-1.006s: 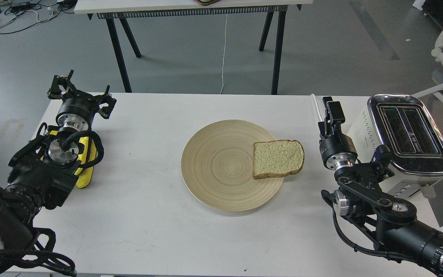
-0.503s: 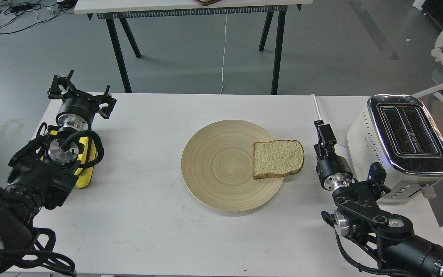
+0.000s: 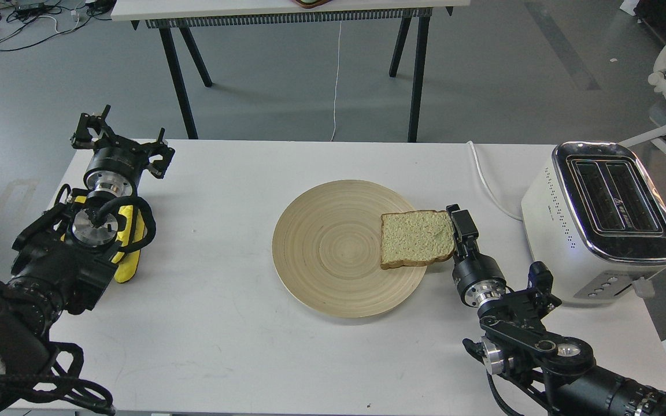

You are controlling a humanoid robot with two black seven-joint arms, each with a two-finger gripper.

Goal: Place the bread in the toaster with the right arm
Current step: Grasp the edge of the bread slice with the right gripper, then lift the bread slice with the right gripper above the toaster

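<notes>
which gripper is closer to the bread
Right. The right gripper is at the bread's right edge, by the plate's rim. The left gripper is far off at the table's far left corner.

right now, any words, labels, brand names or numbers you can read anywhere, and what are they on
None can be read.
toaster: a small dark mark with pale print between the two slots on its chrome top, too small and blurred to read.
toaster buttons: no legible symbols.
bread, plate, right gripper, left gripper: no text visible.
</notes>
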